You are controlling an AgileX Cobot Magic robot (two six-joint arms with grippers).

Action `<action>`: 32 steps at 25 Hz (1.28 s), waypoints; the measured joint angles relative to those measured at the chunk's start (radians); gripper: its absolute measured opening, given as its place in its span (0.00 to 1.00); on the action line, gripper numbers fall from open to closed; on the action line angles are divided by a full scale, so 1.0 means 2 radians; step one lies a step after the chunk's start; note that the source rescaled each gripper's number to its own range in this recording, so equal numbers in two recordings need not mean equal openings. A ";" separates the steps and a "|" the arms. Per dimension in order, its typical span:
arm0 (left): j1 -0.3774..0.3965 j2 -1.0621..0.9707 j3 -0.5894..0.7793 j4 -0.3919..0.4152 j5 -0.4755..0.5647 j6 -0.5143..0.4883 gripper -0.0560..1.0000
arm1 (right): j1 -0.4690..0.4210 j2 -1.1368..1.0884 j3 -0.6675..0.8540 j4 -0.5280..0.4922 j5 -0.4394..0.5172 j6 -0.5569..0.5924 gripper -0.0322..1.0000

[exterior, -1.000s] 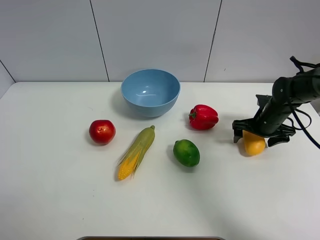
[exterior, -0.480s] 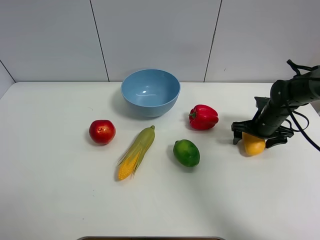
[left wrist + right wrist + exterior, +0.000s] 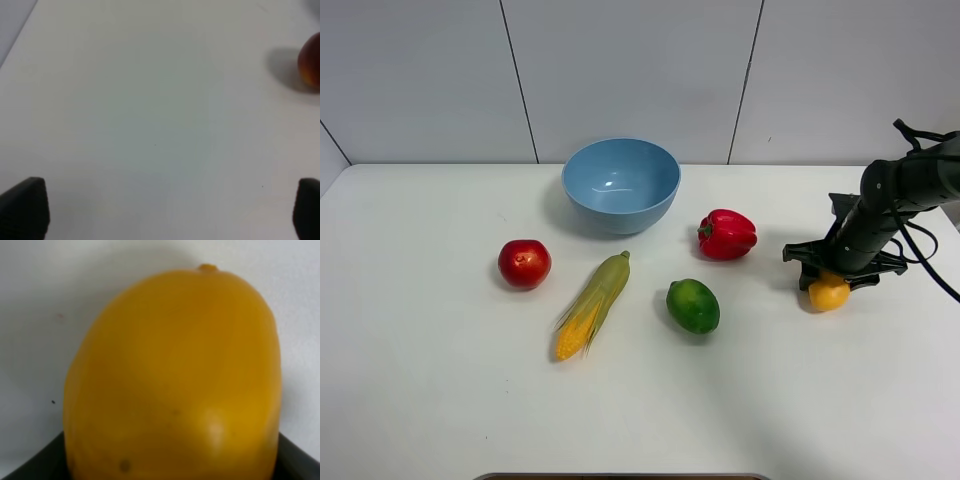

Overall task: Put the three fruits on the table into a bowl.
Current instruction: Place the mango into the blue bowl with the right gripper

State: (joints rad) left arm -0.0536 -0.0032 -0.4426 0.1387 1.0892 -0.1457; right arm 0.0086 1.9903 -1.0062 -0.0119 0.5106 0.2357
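The oblong orange-yellow fruit (image 3: 829, 292) lies on the white table (image 3: 440, 380) at the right, and my right gripper (image 3: 835, 278) is shut on it from above. It fills the right wrist view as the same fruit (image 3: 172, 375) between dark fingers (image 3: 30, 467). The red apple (image 3: 524, 263) sits at the left and the green lime-like fruit (image 3: 693, 305) near the middle. The light-blue bowl (image 3: 620, 212) stands at the back. My left gripper (image 3: 160, 212) is open over bare table, with the apple (image 3: 312, 62) at the frame's edge.
A red bell pepper (image 3: 727, 234) lies between the bowl and the right gripper. A corn cob in green husk (image 3: 592, 304) lies between the apple and the lime. A wall rises just behind the table.
My right gripper's fingers have closed in on the orange-yellow fruit. The arm barely moved. Everything else stayed put.
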 joint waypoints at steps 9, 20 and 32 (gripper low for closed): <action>0.000 0.000 0.000 0.000 0.000 0.000 1.00 | 0.000 0.000 0.000 0.000 0.000 0.000 0.07; 0.000 0.000 0.000 0.000 0.000 0.000 1.00 | 0.000 0.000 0.000 0.000 0.000 0.000 0.07; 0.000 0.000 0.000 0.000 0.000 0.000 1.00 | 0.000 -0.097 0.001 -0.001 0.039 0.000 0.07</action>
State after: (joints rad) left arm -0.0536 -0.0032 -0.4418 0.1387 1.0892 -0.1457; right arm 0.0086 1.7957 -1.0052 -0.0143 0.5888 0.2357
